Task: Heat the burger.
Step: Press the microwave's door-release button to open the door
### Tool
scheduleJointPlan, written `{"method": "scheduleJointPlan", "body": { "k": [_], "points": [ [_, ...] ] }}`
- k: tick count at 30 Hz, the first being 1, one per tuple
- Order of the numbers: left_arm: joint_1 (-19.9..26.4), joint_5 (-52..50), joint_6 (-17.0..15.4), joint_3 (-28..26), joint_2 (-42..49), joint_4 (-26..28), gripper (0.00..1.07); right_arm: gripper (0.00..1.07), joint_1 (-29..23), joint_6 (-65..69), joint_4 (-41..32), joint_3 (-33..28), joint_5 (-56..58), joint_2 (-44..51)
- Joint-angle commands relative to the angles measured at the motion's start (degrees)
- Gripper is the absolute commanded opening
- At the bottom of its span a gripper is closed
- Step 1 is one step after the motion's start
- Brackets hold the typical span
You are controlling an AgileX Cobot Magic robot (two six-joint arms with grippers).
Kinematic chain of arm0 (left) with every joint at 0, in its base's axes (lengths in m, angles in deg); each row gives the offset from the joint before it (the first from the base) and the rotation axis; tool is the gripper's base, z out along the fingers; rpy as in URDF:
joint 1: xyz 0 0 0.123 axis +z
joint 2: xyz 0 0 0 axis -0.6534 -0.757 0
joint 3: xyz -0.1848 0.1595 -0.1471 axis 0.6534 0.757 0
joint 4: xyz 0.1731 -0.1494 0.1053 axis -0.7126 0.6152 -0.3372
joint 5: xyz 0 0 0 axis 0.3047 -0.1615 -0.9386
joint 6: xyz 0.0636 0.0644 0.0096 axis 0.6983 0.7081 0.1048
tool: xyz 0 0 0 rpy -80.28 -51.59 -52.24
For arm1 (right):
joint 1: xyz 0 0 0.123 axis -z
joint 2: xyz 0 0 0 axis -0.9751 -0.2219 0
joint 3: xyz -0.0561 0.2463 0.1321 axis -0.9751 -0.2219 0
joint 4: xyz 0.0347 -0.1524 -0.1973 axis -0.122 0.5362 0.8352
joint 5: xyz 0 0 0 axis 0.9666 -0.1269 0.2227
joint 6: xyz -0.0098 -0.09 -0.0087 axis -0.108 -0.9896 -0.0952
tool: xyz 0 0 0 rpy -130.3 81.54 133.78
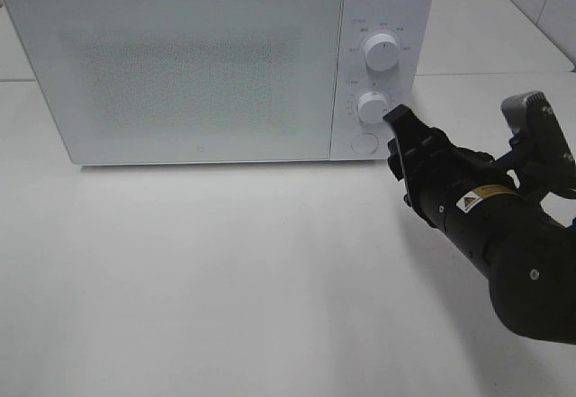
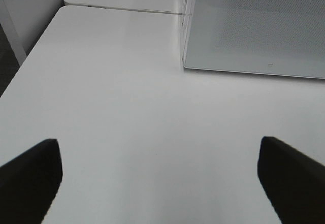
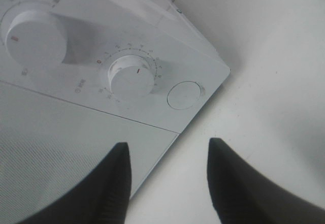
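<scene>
My right fingers [image 3: 114, 183] are apart and empty, just short of the white round lower dial [image 3: 132, 76] on the white boxy microwave [image 1: 180, 64]. My left fingers [image 2: 30, 178] are wide open and empty. The burger is unseen; can't tell if it's behind the shut door. Risk: an off-centre pinch slips off the dial.

Tabletop [image 1: 225, 280] lies open before the microwave [image 1: 225, 59]; shut door [image 1: 171, 77] bars its inside; right end effector [image 3: 168, 142] crowds the lower dial [image 1: 371, 106]

The microwave [image 1: 387, 1] is white; its door [image 1: 189, 64] carries a fine grey dotted mesh. The white lower dial [image 3: 131, 75] bears a thin red line amid grey numerals. The desk [image 1: 225, 262] is plain white. My jaws are black; my right arm [image 1: 526, 266] wears a yellow-and-white label [image 1: 480, 197].
</scene>
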Motion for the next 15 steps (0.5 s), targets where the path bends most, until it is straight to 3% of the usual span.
{"method": "scheduleJointPlan", "body": {
  "k": [1,9,11,15],
  "points": [
    [0.1,-0.4,-0.1,0.2,1.1,0.3,1.00,0.38,-0.3,10.1,0.5,0.4,1.8,0.1],
    [0.1,-0.4,-0.1,0.2,1.1,0.3,1.00,0.19,-0.3,25.5,-0.2,0.4,6.9,0.1],
    [0.1,-0.4,-0.1,0.2,1.1,0.3,1.00,0.06,-0.3,28.1,-0.2,0.4,6.9,0.1],
    [0.1,-0.4,-0.1,0.2,1.1,0.3,1.00,0.00,-0.3,28.9,-0.2,0.4,6.9,0.1]
  ]
}}
